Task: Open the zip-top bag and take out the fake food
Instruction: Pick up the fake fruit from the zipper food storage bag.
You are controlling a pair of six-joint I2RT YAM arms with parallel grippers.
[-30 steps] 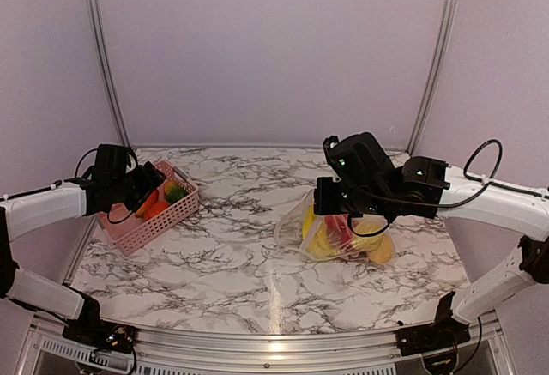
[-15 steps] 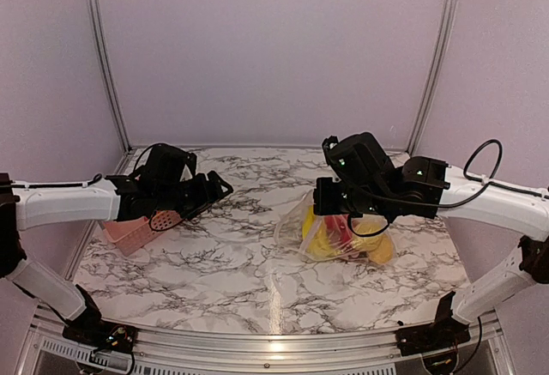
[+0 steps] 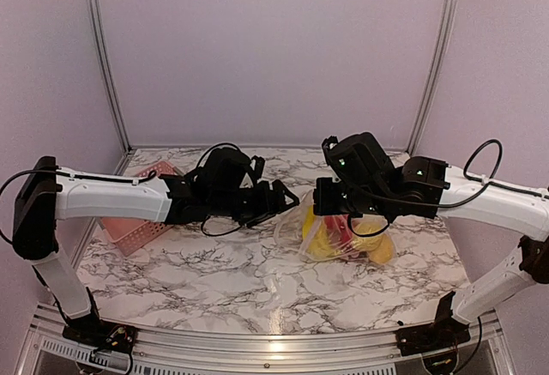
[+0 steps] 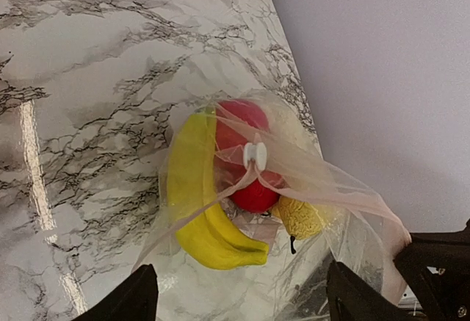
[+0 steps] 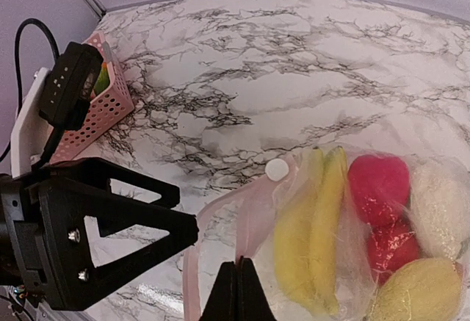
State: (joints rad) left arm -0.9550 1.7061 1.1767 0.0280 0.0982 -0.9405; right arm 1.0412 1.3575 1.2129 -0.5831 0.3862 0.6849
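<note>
Marble table (image 3: 214,263), centre frame: left gripper (image 3: 283,199) spread wide beside the bag (image 3: 292,225); right gripper (image 5: 236,280) pinches its rim, fake food (image 3: 322,239) inside.

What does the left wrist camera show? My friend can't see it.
A clear zip-top bag sits on the marble table with fake food inside: yellow bananas, red fruit and a bumpy yellow lemon. The two dark fingers of the left gripper stand wide open at the bottom edge, pointing toward the bag.

Pink basket (image 3: 130,231), prob. plastic; marble table (image 3: 257,282)
</note>
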